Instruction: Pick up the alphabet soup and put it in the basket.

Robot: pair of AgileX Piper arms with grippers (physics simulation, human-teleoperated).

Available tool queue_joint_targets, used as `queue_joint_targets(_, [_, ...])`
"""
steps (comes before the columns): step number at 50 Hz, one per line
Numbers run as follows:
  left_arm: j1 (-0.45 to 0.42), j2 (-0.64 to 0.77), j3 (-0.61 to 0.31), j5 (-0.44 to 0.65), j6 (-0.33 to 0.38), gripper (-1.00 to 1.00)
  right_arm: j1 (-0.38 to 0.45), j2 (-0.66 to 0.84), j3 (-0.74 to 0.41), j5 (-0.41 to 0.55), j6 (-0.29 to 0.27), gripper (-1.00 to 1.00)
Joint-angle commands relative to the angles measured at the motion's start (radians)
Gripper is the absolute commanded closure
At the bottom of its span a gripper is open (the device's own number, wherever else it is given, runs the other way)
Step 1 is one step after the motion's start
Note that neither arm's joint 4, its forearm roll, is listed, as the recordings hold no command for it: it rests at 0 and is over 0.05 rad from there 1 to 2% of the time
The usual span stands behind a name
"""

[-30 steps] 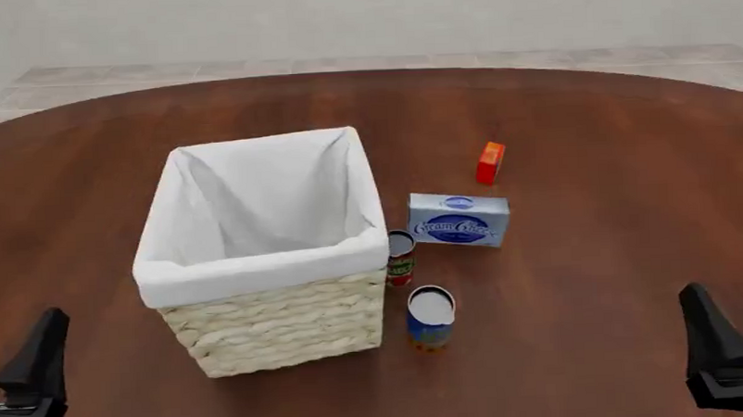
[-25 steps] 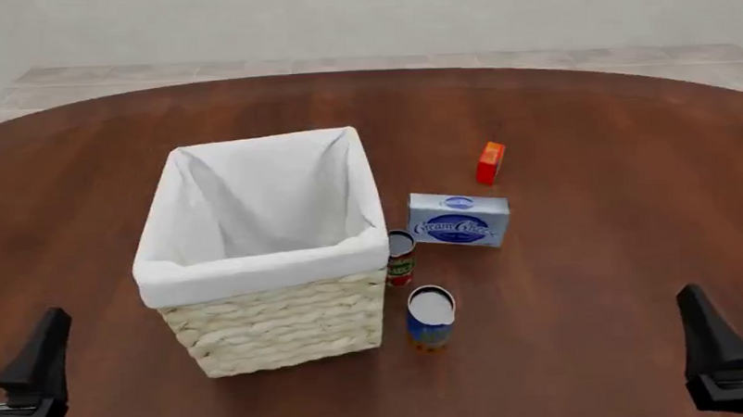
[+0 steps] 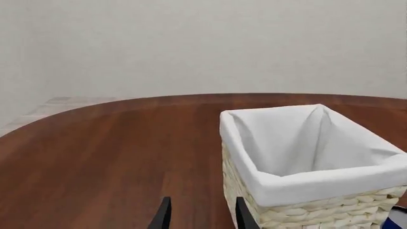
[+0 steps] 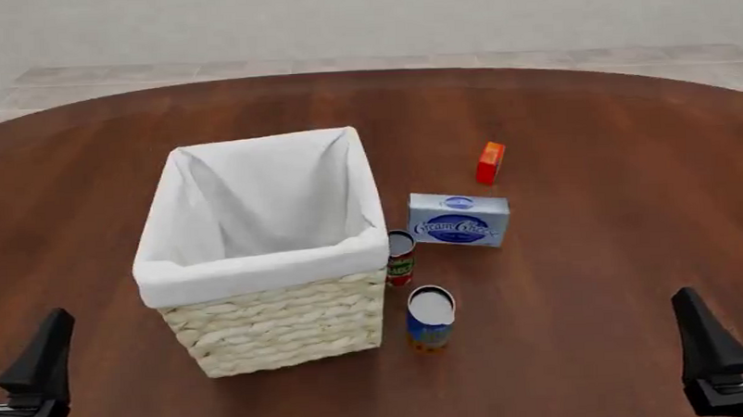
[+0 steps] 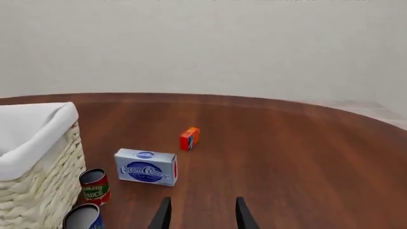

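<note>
The soup (image 4: pixel 430 318) is a rigid, probably slick can: grip its sides mid-height. Both jaws gape, empty.

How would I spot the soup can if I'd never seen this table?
Find the big wicker basket. By its front right corner stands the alphabet soup, nearest the camera. Its label is blue and orange, unlike the smaller red and green can behind it.
</note>
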Motion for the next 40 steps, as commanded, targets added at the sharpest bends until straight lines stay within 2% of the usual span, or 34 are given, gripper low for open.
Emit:
queue_joint_targets(1, [-0.002,-0.001,0.002,0.002,0.001,-1.0,0.046,-0.003,-0.003,-0.009,-0.024,-1.0])
queue_joint_targets(7, [0.0,-0.001,0.001,0.0,0.001,-1.0,0.045,-0.002,0.001,0.012,-0.045,-1.0])
queue_joint_targets(10, [-0.002,-0.001,0.001,0.0,0.0,-1.0,0.05,-0.002,0.002,0.016,-0.026,-1.0])
queue_joint_targets(12, [-0.002,0.0,0.001,0.001,0.0,-1.0,0.042,0.016,0.003,0.022,-0.044,-1.0])
queue_joint_targets(19, [-0.004,0.0,0.004,0.001,0.001,-1.0,0.021,0.037,0.002,0.014,-0.055,-1.0])
queue_joint_targets(22, [-0.003,0.0,0.004,0.0,0.0,-1.0,0.016,0.085,0.003,-0.018,-0.024,-1.0])
queue_joint_targets(31, [-0.003,0.001,0.005,0.001,-0.001,-1.0,0.009,0.175,0.003,-0.089,0.01,-1.0])
queue_joint_targets(33, [-0.003,0.0,0.005,0.001,0.0,-1.0,0.017,0.161,0.003,-0.081,0.01,-1.0])
queue_joint_targets(38, [-0.003,0.001,0.005,0.0,-0.002,-1.0,0.046,0.131,0.003,-0.056,-0.041,-1.0])
queue_joint_targets(40, [-0.003,0.001,0.005,0.0,-0.002,-1.0,0.046,0.117,0.003,-0.046,-0.041,-1.0])
